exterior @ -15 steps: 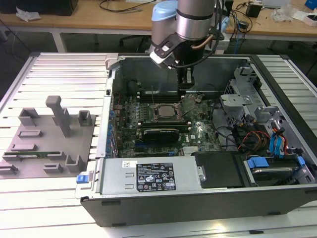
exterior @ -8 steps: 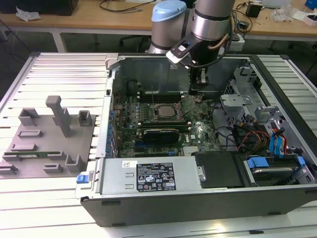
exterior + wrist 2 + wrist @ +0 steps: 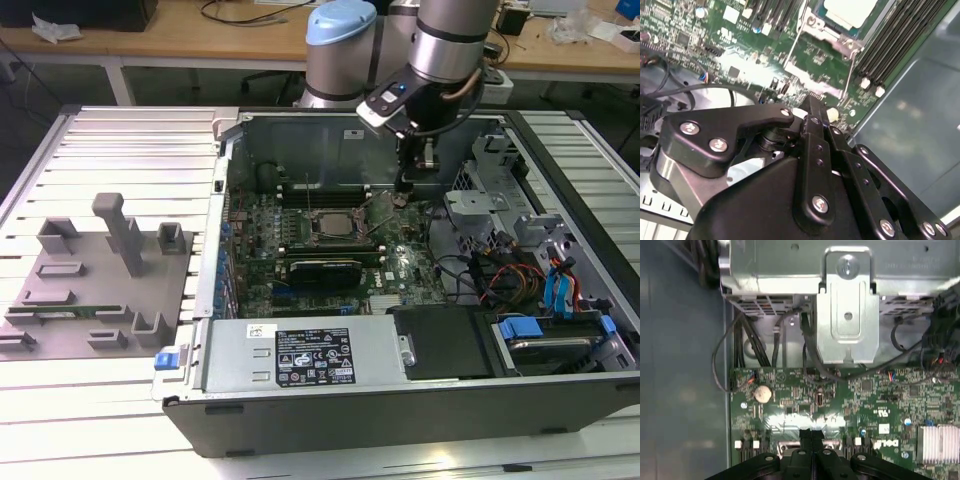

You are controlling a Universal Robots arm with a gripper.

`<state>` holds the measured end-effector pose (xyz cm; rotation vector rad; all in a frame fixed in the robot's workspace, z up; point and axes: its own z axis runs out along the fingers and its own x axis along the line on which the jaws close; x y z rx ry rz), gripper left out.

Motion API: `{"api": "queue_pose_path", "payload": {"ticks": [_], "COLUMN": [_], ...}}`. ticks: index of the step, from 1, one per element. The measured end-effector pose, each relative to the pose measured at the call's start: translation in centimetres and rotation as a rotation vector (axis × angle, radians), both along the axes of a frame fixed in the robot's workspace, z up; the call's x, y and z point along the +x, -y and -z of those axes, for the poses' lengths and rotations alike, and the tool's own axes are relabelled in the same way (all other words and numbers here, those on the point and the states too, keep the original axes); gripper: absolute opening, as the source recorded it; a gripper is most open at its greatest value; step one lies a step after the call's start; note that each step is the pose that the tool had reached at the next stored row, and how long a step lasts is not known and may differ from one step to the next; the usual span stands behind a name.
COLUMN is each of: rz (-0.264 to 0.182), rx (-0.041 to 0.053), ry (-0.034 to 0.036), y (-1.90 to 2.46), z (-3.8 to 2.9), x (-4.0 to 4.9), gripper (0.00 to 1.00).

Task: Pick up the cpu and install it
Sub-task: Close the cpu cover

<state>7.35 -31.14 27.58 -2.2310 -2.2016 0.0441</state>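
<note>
Gripper (image 3: 404,189) hangs inside the open computer case (image 3: 400,412), fingers (image 3: 805,436) pressed together on nothing, tips just above the green motherboard (image 3: 405,263). Cpu (image 3: 849,10) lies in the socket (image 3: 330,228), at eight o'clock from the gripper in the exterior view.

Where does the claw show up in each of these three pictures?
Exterior view: claw in the case, to the exterior view's right of the socket.
Second wrist view: claw's tip over the board, near the socket.
First wrist view: claw's tip over the board.
Shared landmark: green board.
</note>
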Motion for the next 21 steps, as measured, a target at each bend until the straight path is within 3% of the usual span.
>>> {"api": "queue_pose_path", "payload": {"ticks": [4,5,21], "rz": [0.000,-0.001,-0.040], "rx": [-0.0001,0.0001,0.0052], "ry": [-0.0026,-0.0026,-0.0011], "y": [0.00,0.01,0.33], "z": [0.15,0.56,3.13], "x": [0.52,0.52,0.42], "gripper": [0.11,0.11,0.11]}}
